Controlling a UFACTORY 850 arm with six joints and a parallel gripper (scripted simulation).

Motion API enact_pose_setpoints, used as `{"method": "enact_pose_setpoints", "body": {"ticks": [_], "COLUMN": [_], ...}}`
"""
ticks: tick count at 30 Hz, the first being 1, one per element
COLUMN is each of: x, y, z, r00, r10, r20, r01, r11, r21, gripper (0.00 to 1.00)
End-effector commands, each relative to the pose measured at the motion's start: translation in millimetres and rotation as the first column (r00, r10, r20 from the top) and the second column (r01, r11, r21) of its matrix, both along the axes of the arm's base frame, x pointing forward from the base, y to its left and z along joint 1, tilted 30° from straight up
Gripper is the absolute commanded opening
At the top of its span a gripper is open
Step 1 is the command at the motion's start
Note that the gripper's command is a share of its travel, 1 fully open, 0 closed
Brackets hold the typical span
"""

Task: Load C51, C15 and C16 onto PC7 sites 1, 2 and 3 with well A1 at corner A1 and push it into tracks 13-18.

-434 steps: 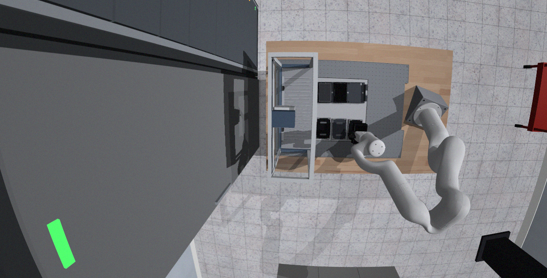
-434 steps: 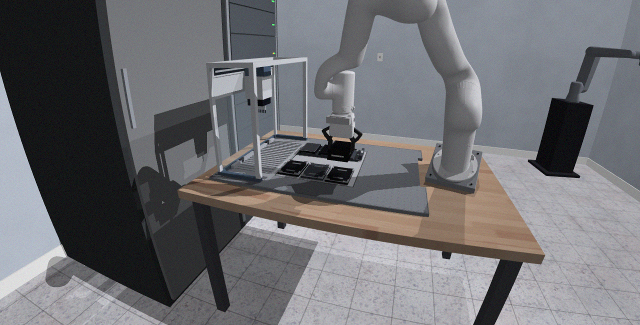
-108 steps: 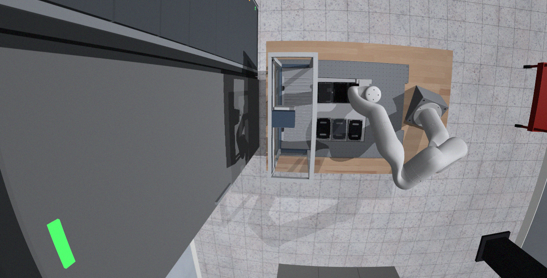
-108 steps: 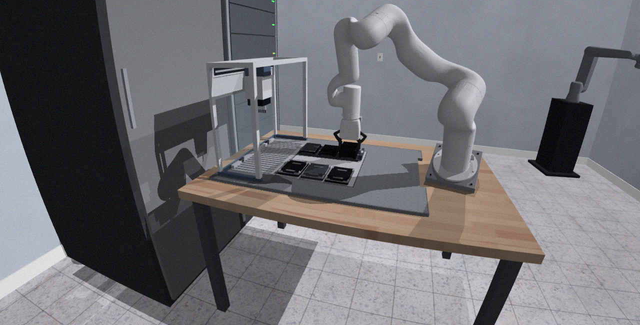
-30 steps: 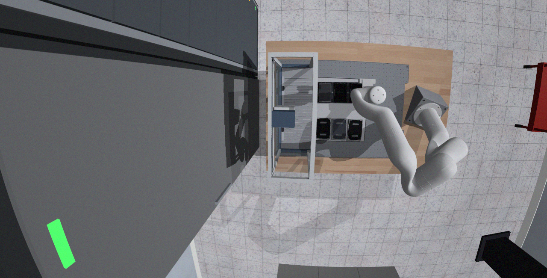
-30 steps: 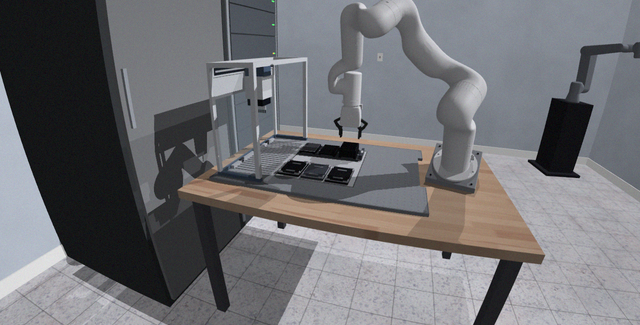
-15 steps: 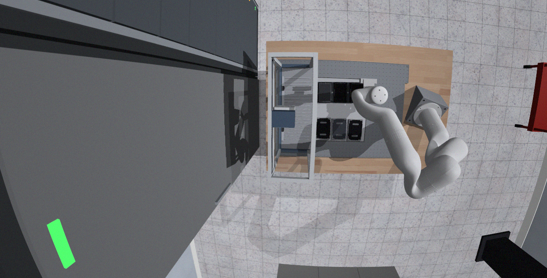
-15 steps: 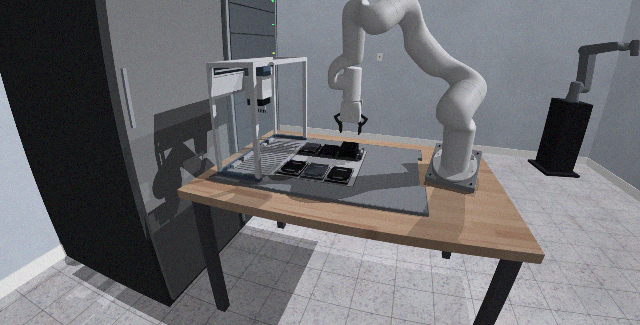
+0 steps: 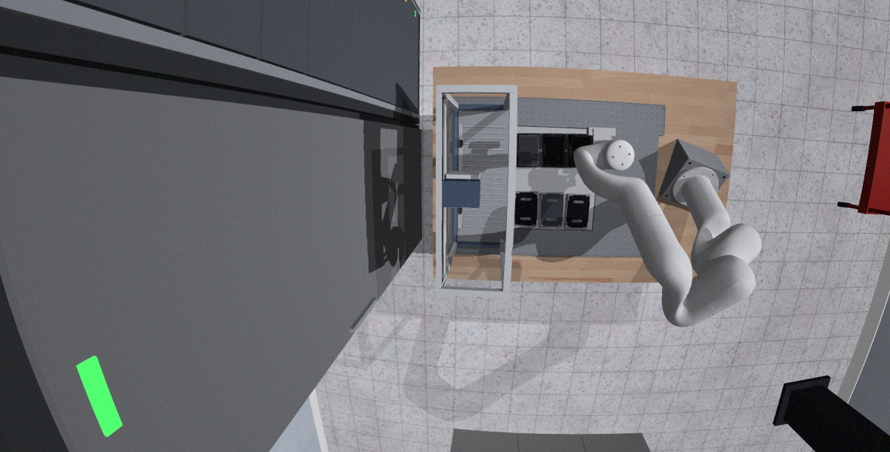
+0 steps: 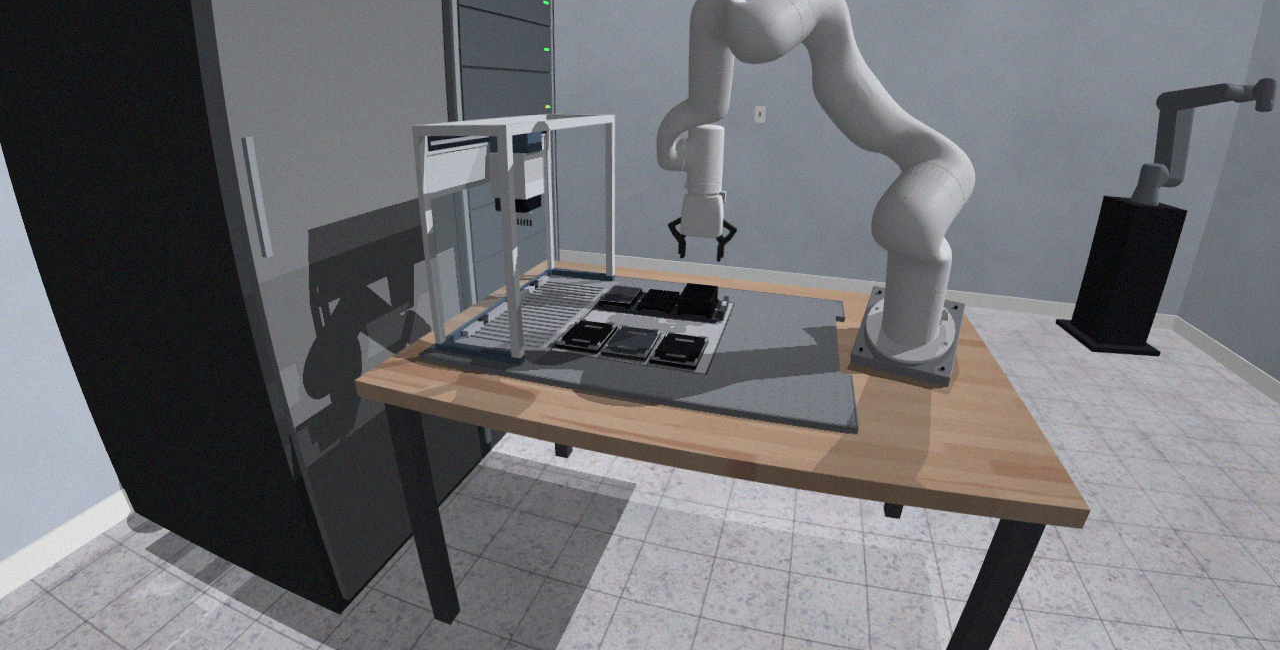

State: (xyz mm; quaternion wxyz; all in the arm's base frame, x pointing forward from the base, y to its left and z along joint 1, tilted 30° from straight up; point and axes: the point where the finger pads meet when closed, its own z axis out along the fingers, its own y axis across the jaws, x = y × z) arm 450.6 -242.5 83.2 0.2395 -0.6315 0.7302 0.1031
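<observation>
The carrier PC7 (image 10: pixel 659 298) (image 9: pixel 553 149) lies as a dark strip on the apron in front of the far tracks of the rails (image 10: pixel 546 310). The tall deep-well block C51 (image 10: pixel 699 298) stands on its end nearest the arm. The other two sites look low and dark. The nests form the nearer row: S1 (image 10: pixel 680 348), S2 with a greyish plate (image 10: pixel 631 341) and S3 with a dark plate (image 10: pixel 583 337). My gripper (image 10: pixel 700 245) is open and empty. It hangs well above C51, pointing down. In the top view my wrist (image 9: pixel 621 154) hides part of C51.
The instrument's white frame (image 10: pixel 514 225) stands over the rails, with a pipetting head hanging inside. A tall dark cabinet and a rack stand behind the table on the left. My arm's base (image 10: pixel 905 346) is bolted at the right of the grey deck.
</observation>
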Motion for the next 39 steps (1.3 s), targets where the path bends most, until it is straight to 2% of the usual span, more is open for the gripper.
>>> {"method": "enact_pose_setpoints", "body": {"ticks": [1, 9, 25, 39], "x": [-2, -4, -4, 47], "y": [-5, -9, -9, 29], "z": [9.0, 17.3, 17.3, 30.0], "r00": [1.000, 1.000, 1.000, 1.000], "r10": [0.000, 0.000, 0.000, -0.023], "r20": [0.001, 0.001, 0.001, -0.011], "r01": [0.000, 0.000, 0.000, 0.023], "r11": [1.000, 1.000, 1.000, 1.000], "r21": [-0.001, -0.001, -0.001, 0.005], "gripper": [1.00, 1.00, 1.00, 1.00]}}
